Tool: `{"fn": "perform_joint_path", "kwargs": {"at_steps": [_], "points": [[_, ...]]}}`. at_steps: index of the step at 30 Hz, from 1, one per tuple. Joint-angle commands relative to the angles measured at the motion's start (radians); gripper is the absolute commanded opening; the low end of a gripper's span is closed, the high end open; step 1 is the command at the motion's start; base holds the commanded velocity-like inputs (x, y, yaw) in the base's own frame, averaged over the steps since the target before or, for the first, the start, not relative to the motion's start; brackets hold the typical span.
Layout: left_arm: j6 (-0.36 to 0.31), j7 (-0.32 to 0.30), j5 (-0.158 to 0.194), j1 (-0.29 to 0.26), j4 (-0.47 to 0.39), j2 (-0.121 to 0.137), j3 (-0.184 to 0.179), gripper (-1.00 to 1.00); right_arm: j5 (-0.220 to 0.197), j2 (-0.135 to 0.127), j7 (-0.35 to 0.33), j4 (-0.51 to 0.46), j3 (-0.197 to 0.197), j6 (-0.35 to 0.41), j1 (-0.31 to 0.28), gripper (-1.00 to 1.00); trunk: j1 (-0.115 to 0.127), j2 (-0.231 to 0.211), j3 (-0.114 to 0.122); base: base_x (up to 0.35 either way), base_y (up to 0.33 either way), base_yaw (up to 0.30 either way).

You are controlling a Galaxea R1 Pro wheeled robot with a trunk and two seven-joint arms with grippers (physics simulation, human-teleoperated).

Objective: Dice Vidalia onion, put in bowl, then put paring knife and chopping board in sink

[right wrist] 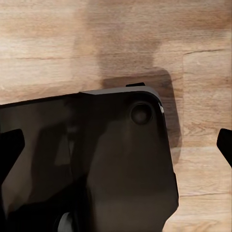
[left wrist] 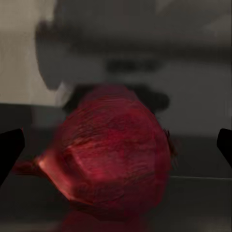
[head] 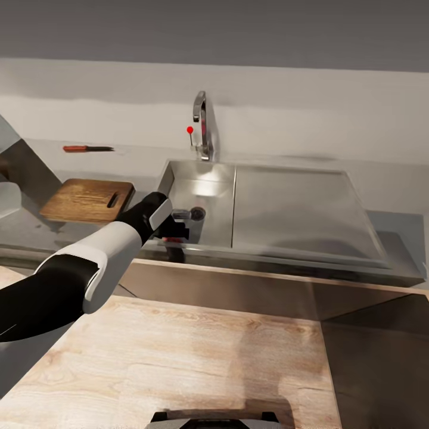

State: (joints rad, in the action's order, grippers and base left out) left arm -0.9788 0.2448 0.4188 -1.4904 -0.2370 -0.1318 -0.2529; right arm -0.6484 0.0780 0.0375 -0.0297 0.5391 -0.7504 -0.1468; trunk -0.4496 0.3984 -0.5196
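The Vidalia onion (left wrist: pixel 113 154), a pinkish-red bulb, lies on the sink's steel floor right in front of the left wrist camera; a sliver of it (head: pixel 171 239) peeks out under the hand in the head view. My left gripper (head: pixel 174 229) reaches down into the sink (head: pixel 205 179) near its front wall. It is open, its dark fingertips (left wrist: pixel 9 150) standing wide on either side of the onion without touching it. The chopping board (head: pixel 88 200) lies on the countertop (head: pixel 387 185) left of the sink, the red-handled paring knife (head: pixel 87 148) behind it. My right gripper (right wrist: pixel 116 150) is open above my own dark base.
The chrome tap (head: pixel 202 122) with a red knob stands behind the basin, the round drain (head: pixel 197 213) just past my hand, the flat drainboard (head: pixel 295 208) to the right. A white shape (head: pixel 7 199), cut off at the left edge, may be the bowl. Wooden floor (head: pixel 179 357) lies below.
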Motion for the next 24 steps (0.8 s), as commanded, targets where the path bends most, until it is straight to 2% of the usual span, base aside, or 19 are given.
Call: {"fn": "perform_joint_path", "kwargs": {"at_steps": [1, 9, 24], "points": [[-0.003, 0.007, 0.011, -0.001, -0.001, 0.0, -0.006, 1.0, -0.005, 0.0, 0.004, 0.001, 0.009, -0.003, 0.0, 1.0, 0.0, 0.002, -0.003, 0.0, 0.0, 0.0], [-0.003, 0.007, 0.011, -0.001, -0.001, 0.001, -0.006, 1.0, -0.005, 0.0, 0.004, 0.001, 0.009, -0.003, 0.0, 1.0, 0.0, 0.002, -0.013, 0.0, 0.0, 0.0], [0.005, 0.008, 0.009, -0.001, 0.013, 0.001, -0.006, 1.0, -0.005, 0.0, 0.004, 0.001, 0.009, -0.003, 0.0, 1.0, 0.0, 0.002, -0.015, 0.0, 0.0, 0.0]]}}
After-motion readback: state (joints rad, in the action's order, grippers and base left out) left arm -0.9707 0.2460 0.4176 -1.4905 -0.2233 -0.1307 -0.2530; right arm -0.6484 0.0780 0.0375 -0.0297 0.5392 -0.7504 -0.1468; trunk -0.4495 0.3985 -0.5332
